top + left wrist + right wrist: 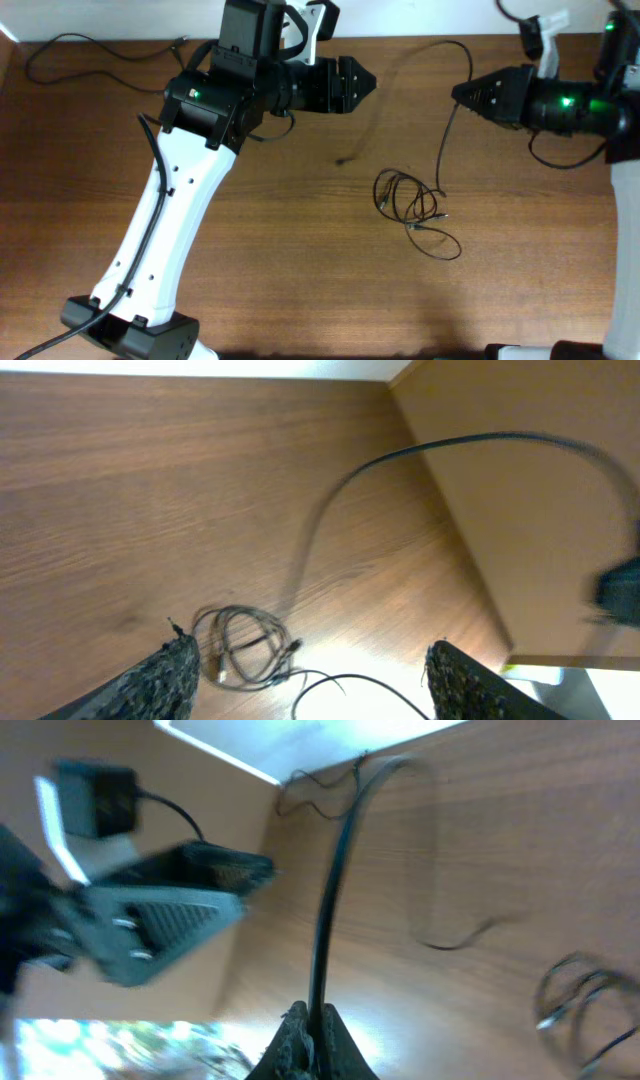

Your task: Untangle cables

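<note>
The right gripper [462, 94], at the upper right of the overhead frame, is clenched on a thin black cable [443, 150]. The right wrist view shows it pinched between the fingertips [295, 1042]. From that grip one stretch arcs up and leftward, and the other drops to the tangle of cables [408, 205] lying on the wooden table [300, 280] right of centre. The left gripper [365, 80], at upper centre, has its fingers [165, 680] spread wide, nothing between them. A separate cable [100, 52] lies at the upper left.
</note>
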Controlling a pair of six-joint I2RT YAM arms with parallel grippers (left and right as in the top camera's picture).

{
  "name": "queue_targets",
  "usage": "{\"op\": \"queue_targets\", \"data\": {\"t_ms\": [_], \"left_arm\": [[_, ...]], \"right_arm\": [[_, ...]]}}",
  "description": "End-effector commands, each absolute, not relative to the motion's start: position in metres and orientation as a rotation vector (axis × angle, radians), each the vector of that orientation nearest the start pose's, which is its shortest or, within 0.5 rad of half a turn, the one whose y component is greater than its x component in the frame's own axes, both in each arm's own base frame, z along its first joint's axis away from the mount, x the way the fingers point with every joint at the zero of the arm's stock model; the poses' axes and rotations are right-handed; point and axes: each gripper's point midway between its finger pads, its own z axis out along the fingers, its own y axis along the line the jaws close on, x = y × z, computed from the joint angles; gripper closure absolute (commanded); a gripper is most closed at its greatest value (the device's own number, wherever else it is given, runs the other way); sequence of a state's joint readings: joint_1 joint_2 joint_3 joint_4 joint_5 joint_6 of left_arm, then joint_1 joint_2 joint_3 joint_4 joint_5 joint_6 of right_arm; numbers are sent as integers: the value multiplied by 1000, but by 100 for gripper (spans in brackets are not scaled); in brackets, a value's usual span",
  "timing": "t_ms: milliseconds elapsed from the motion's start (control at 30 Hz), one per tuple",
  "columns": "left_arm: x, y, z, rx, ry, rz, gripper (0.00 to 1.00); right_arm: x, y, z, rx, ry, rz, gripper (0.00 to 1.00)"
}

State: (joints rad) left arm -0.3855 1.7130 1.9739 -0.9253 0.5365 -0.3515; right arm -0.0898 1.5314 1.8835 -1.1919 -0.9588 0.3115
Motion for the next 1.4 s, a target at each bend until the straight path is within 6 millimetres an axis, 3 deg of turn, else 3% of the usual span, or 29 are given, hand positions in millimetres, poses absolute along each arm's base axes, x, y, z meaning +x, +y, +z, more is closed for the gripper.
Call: {"op": "queue_targets", "data": {"t_ms": [0,100,233,333,567,967,1067,1267,1367], "left_arm": [[383,-240,361,367,2286,-892,22],[372,-248,360,466,2279,-926,24],[337,-282,372,760,2164,-1095,23],[316,-298,379,929,2068,-1162,21],[290,-323,379,1171,1912,-1121,22],[302,-336,399,1179,1772,-1058,24],[316,-333,392,1128,1822,-979,26],[307,-354,375,1179,1846,-1012,27],[310,-358,369,1184,1854,-1016,35]], "right_arm": [[338,114,403,329,2311,1413,96],[339,114,403,459,2324,1458,96],[345,105,395,693,2333,1435,96],[348,101,392,718,2333,1396,96],[349,100,390,842,2329,1420,96],[336,103,380,913,2391,1422,96],[334,112,380,884,2410,1431,96],[335,123,385,833,2408,1449,96],[335,123,385,833,2408,1449,96]]}}
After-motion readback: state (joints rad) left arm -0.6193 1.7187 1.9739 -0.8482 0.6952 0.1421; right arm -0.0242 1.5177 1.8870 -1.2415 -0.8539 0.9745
